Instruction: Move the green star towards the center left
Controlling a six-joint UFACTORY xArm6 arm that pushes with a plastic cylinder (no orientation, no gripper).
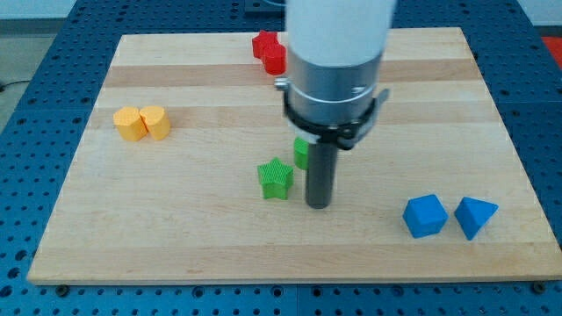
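Note:
The green star lies on the wooden board, just below the board's middle. My tip rests on the board just right of the star, a small gap apart and slightly lower in the view. A second green block sits just above and right of the star, partly hidden behind the rod, so its shape cannot be made out.
Two yellow blocks stand side by side at the view's left. Red blocks sit at the top edge, partly behind the arm. A blue cube and a blue wedge-shaped block lie at the lower right.

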